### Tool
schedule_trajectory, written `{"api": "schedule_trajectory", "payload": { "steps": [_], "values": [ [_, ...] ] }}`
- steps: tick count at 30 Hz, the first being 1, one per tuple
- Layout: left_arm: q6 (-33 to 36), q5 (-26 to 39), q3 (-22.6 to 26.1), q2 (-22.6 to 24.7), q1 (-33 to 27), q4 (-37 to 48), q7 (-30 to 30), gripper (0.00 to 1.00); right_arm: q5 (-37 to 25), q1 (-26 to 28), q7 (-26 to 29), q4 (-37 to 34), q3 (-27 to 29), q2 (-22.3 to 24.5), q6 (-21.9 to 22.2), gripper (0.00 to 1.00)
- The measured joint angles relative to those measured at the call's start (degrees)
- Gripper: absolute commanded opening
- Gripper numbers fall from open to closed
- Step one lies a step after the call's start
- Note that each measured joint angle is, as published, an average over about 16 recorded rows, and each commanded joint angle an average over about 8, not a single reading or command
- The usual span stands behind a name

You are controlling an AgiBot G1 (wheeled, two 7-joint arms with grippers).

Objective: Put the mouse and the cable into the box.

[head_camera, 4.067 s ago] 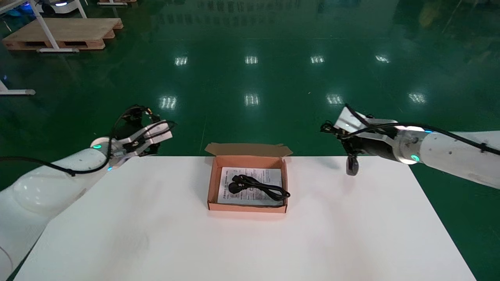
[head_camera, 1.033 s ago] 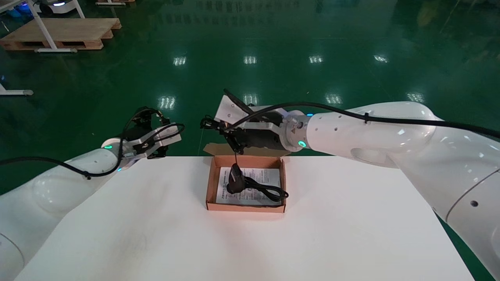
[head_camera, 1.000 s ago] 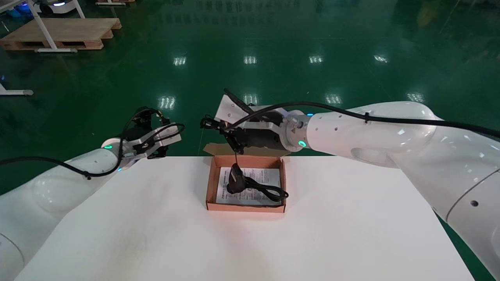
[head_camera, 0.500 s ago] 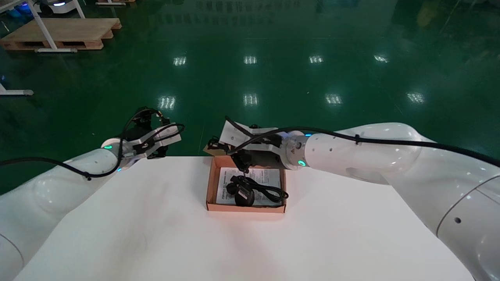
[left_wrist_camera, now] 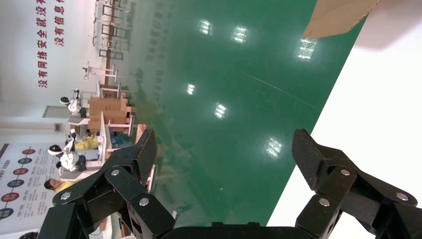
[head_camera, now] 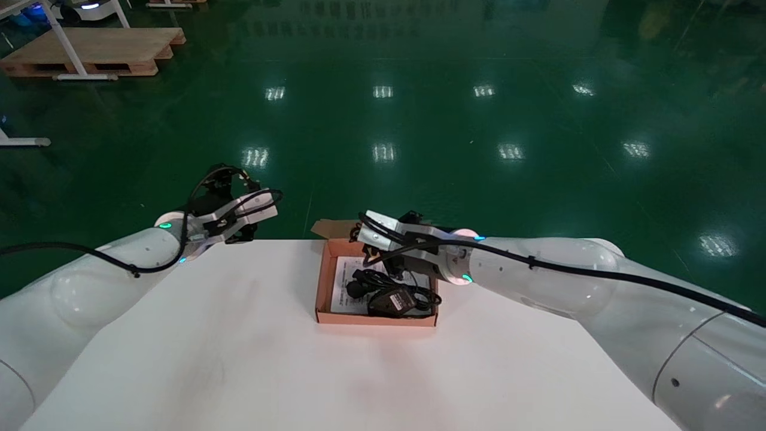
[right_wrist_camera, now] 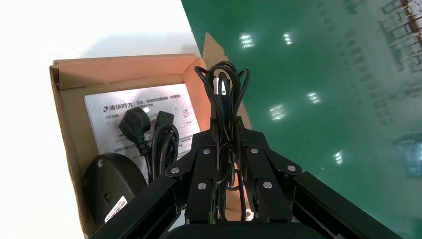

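The open cardboard box [head_camera: 324, 281] sits at the table's far middle. A black power cable [head_camera: 366, 279] lies coiled inside it on a printed leaflet [right_wrist_camera: 130, 106]. The black mouse [head_camera: 392, 301] rests in the box's near part, beside the cable. My right gripper [head_camera: 378, 258] is low over the box's far side, shut on the mouse's bundled thin cord [right_wrist_camera: 224, 84], which sticks out past the fingertips. In the right wrist view the mouse [right_wrist_camera: 108, 190] lies beside the power cable [right_wrist_camera: 149, 132] within the box [right_wrist_camera: 63, 99]. My left gripper [head_camera: 238, 230] hangs open and empty off the table's far left corner.
The white table [head_camera: 239, 359] stretches around the box, with green floor beyond its far edge. The box's flap [head_camera: 332, 227] stands open at the back. A wooden pallet [head_camera: 90, 54] lies far off at the back left.
My right arm has lowered over the box. The mouse, earlier dangling by its cord, now lies inside the box. The left arm has not moved.
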Motion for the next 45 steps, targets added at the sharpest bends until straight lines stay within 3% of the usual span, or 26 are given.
{"api": "schedule_trajectory", "payload": {
  "steps": [1, 16, 23, 30, 45],
  "values": [
    [0.0, 0.0, 0.0, 0.0, 0.0, 0.0, 0.0, 1.00, -0.1, -0.1, 0.1, 0.0, -0.1, 0.0, 0.1, 1.00],
    [0.1, 0.0, 0.0, -0.1, 0.0, -0.1, -0.1, 1.00, -0.1, -0.2, 0.1, 0.1, -0.2, 0.1, 0.2, 1.00],
    [2.7, -1.8, -1.4, -1.3, 1.0, -1.9, -0.8, 1.00, 0.6, -1.1, 0.5, 1.3, 1.9, 1.4, -1.8, 1.00],
    [9.2, -6.3, -4.8, -4.5, 3.4, -6.5, -2.6, 1.00, 2.6, -4.0, 1.4, 4.7, 7.2, 4.8, -6.8, 1.00],
    [28.6, -19.6, -14.9, -14.0, 10.6, -20.2, -8.0, 1.00, 8.7, -13.2, 4.5, 15.5, 23.7, 15.5, -22.4, 1.00]
  ]
}}
